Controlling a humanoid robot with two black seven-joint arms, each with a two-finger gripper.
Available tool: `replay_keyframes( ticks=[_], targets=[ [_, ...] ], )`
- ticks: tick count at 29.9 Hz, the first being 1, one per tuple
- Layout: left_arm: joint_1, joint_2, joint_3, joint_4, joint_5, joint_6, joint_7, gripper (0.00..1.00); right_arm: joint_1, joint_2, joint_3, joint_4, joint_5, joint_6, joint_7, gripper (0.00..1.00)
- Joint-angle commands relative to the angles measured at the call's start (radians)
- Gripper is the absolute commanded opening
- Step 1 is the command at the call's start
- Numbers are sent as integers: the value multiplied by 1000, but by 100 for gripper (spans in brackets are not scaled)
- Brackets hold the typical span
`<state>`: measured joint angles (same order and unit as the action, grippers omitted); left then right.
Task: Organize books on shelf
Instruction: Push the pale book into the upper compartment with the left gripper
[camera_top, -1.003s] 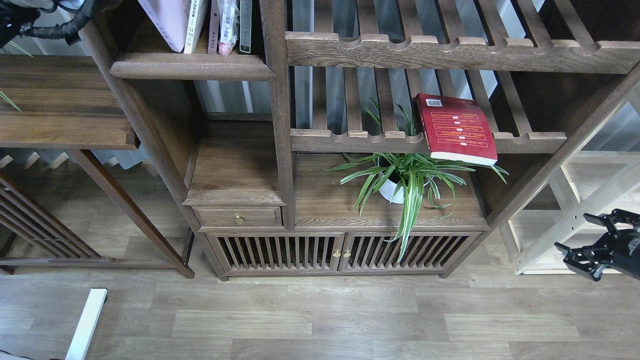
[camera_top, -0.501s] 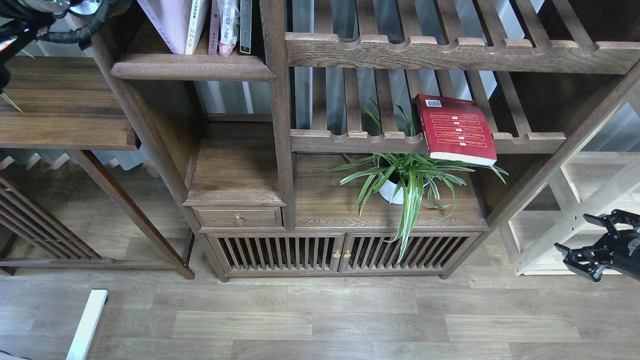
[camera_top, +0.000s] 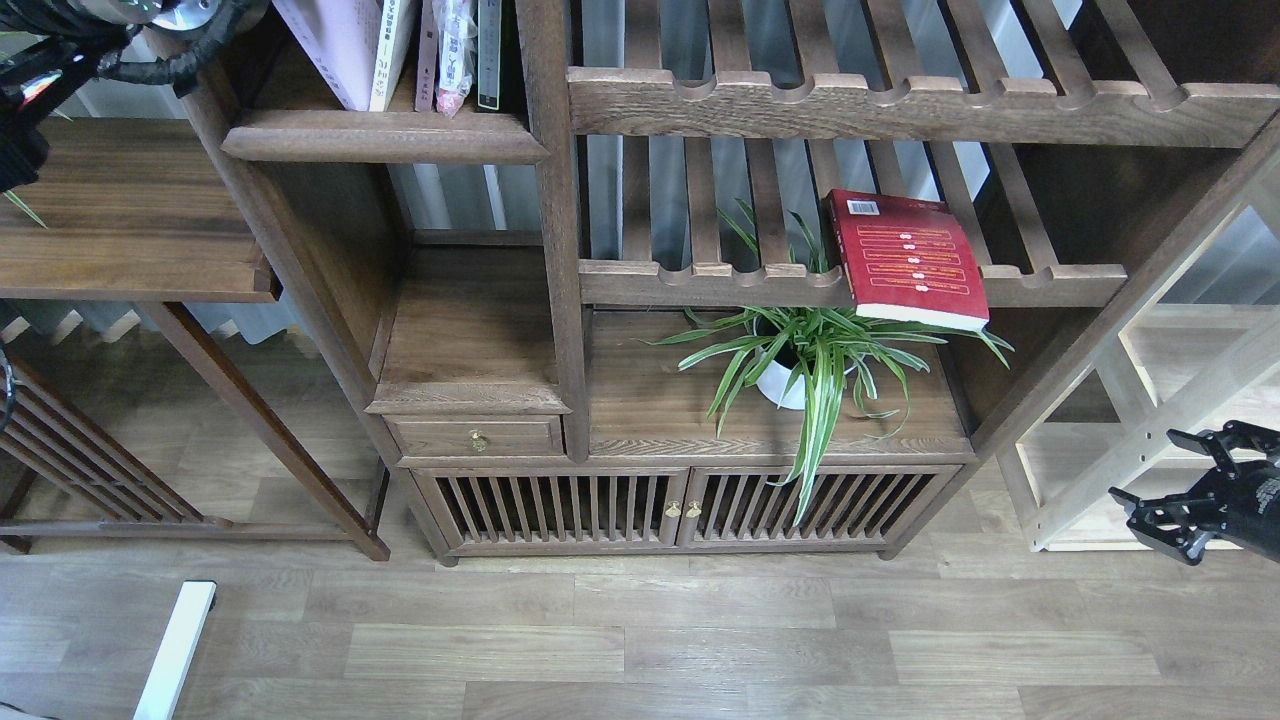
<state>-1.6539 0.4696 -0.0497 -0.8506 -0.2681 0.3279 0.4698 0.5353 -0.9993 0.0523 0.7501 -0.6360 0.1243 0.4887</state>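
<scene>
Red book (camera_top: 908, 258): paperback, flat across slatted rack (camera_top: 850, 285), overhanging its front rail near the right end. Judged light, bendy, glossy-slick; best pinched at the overhanging edge. Right gripper (camera_top: 1190, 505): low, well apart, fingers spread, empty. Left gripper: partly visible, top left. Shelf (camera_top: 385, 135): upper left, holding upright volumes.

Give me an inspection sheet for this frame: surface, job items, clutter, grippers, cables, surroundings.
Surface: narrow dark-brown shelf, solid board, rounded front lip.
Job items: pale book stands tilted in it; red book lies flat on the slatted rack, overhanging its front rail.
Clutter: plastic-wrapped pink item in the shelf; potted plant below the rack.
Grippers: right gripper low at the right edge, jaws open, empty; left gripper partly visible at top left.
Cables: black sleeved bundle top left.
Surroundings: wood floor, light wooden frame at right.
</scene>
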Motion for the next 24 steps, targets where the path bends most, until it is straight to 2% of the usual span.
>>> replay_keyframes(
  ticks=[1,6,11,14,16,19,21,24],
  targets=[
    [-1,3,14,-1,3,-10,-3,1,0,1,1,0,-1,0,0,88],
    [2,4,14,-1,-3,-12,1,3,0,2,1,0,-1,0,0,88],
    [3,6,14,-1,0,-12,4,16,0,4,1,0,-1,-2,0,88],
    [6,6,14,-1,1,-12,4,27,0,4,1,0,-1,-2,0,88],
    [6,7,14,-1,0,-12,4,42,0,4,1,0,-1,0,0,89],
    [6,7,14,-1,1,-12,4,49,0,4,1,0,-1,0,0,89],
    [6,7,14,-1,0,-12,4,65,0,4,1,0,-1,0,0,89],
    [6,6,14,-1,1,-12,4,66,0,4,1,0,-1,-2,0,89]
  ],
)
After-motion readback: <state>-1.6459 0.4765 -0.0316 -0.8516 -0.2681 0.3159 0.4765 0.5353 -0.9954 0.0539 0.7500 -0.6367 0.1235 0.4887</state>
